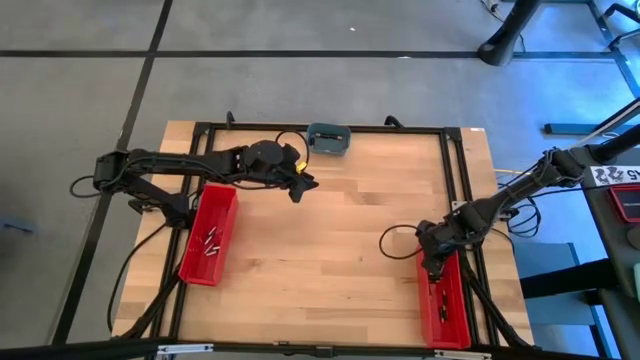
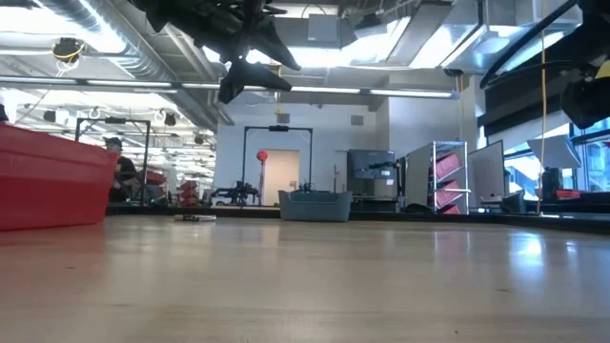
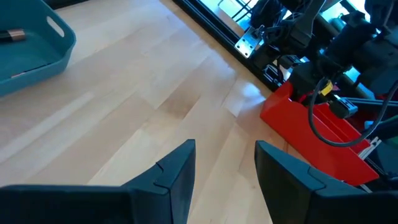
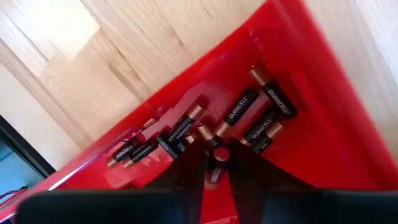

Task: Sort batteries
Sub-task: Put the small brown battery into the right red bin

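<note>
Wooden table (image 1: 330,230) holds two red bins and a blue dish (image 1: 328,138) at its far edge. Right gripper (image 1: 434,268) hangs over the right bin (image 1: 445,310), fingers a little apart around one battery (image 4: 216,163) above a pile of batteries (image 4: 245,118). Left gripper (image 1: 300,186) hovers released near the dish; more batteries (image 1: 210,242) lie in the left bin (image 1: 208,232).

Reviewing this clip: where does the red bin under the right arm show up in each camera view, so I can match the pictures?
High view: the right red bin lies at the table's right edge, under the right gripper.
Low view: not in it; the red wall at the left edge is presumably the other bin.
Left wrist view: across the table, below the right arm.
Right wrist view: runs diagonally across the frame, batteries inside.
Shared landmark: the blue-grey dish.
</note>
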{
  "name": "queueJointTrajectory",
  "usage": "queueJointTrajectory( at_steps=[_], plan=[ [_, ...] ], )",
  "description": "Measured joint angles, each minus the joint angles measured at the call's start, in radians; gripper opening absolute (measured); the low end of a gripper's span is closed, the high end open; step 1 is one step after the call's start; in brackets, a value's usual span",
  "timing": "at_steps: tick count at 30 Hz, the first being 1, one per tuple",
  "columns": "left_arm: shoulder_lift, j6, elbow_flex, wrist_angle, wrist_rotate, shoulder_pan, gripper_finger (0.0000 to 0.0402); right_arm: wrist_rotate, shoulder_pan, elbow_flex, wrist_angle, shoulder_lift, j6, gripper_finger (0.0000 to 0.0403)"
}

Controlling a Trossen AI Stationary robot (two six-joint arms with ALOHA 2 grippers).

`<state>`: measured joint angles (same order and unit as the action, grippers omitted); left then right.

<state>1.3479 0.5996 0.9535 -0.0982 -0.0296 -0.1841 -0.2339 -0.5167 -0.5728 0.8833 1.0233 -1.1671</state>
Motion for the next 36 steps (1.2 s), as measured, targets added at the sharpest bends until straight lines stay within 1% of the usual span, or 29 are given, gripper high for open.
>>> queueJointTrajectory(
  at_steps=[4,7,9,12,14,15,16,18,20,22,23,25,28,31,34,36],
  plan=[
    [0.0,-0.001,0.0,-0.007,0.0,0.0,0.0155,-0.023,0.0,-0.006,0.018,-0.001,-0.007,0.0103],
    [0.0,-0.005,0.0,-0.043,0.006,-0.004,0.0155,-0.056,-0.001,-0.047,0.093,-0.014,-0.016,0.0125],
    [0.0,0.0,0.0,-0.101,0.021,-0.019,0.0155,-0.044,0.002,-0.099,0.171,-0.031,-0.052,0.0131],
    [0.0,0.087,0.0,-0.204,0.067,-0.077,0.0155,0.012,0.002,-0.198,0.269,-0.052,-0.089,0.0134],
    [0.0,0.128,0.0,-0.287,0.11,-0.131,0.0155,0.094,0.002,-0.28,0.29,-0.071,-0.096,0.0134],
    [0.0,0.124,0.0,-0.32,0.122,-0.165,0.0155,0.155,0.002,-0.318,0.298,-0.077,-0.096,0.0135],
    [0.003,0.107,0.0,-0.346,0.123,-0.202,0.0155,0.224,0.002,-0.353,0.3,-0.084,-0.089,0.0135],
    [0.016,0.06,0.001,-0.418,0.108,-0.283,0.0155,0.403,0.002,-0.419,0.292,-0.097,-0.081,0.0135],
    [0.042,0.003,0.001,-0.512,0.082,-0.362,0.0155,0.591,0.014,-0.465,0.294,-0.109,-0.075,0.0135],
    [0.078,-0.09,0.001,-0.619,0.079,-0.423,0.0155,0.742,0.041,-0.495,0.284,-0.119,-0.051,0.0135],
    [0.1,-0.14,0.001,-0.664,0.078,-0.447,0.0155,0.798,0.057,-0.503,0.275,-0.123,-0.031,0.0135],
    [0.148,-0.24,0.0,-0.717,0.075,-0.479,0.0155,0.873,0.098,-0.51,0.249,-0.133,0.008,0.0135],
    [0.21,-0.351,-0.001,-0.711,0.074,-0.501,0.0155,0.887,0.164,-0.51,0.202,-0.14,0.08,0.0135],
    [0.264,-0.43,-0.001,-0.67,0.074,-0.501,0.0155,0.837,0.221,-0.51,0.164,-0.139,0.143,0.0136],
    [0.311,-0.456,0.0,-0.638,0.076,-0.497,0.0155,0.786,0.263,-0.51,0.134,-0.135,0.183,0.0136],
    [0.345,-0.459,0.0,-0.628,0.083,-0.498,0.0151,0.771,0.281,-0.51,0.114,-0.133,0.207,0.0136]
  ],
)
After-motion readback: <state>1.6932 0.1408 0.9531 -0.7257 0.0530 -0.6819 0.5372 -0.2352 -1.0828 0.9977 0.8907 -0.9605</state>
